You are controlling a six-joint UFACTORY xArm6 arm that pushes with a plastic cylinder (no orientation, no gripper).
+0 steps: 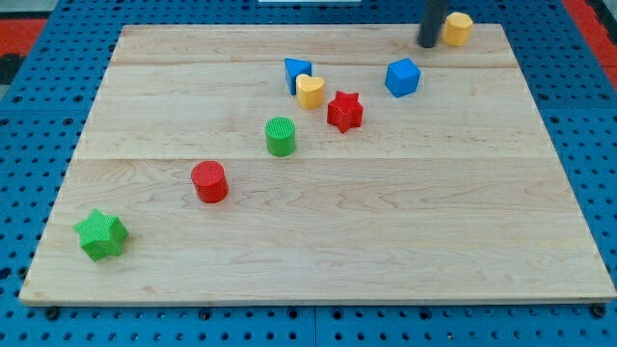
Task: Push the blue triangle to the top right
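The blue triangle (296, 73) lies on the wooden board (318, 241), above the centre and touching the yellow heart (309, 92) at its lower right. My tip (427, 43) stands near the view's top right, far to the right of the blue triangle. It is just left of the yellow block (457, 28) at the board's top edge and above the blue cube (403, 77).
A red star (344, 111) lies right of the yellow heart. A green cylinder (281, 136) and a red cylinder (209, 181) lie lower left of centre. A green star (101, 234) lies near the bottom left corner. Blue pegboard surrounds the board.
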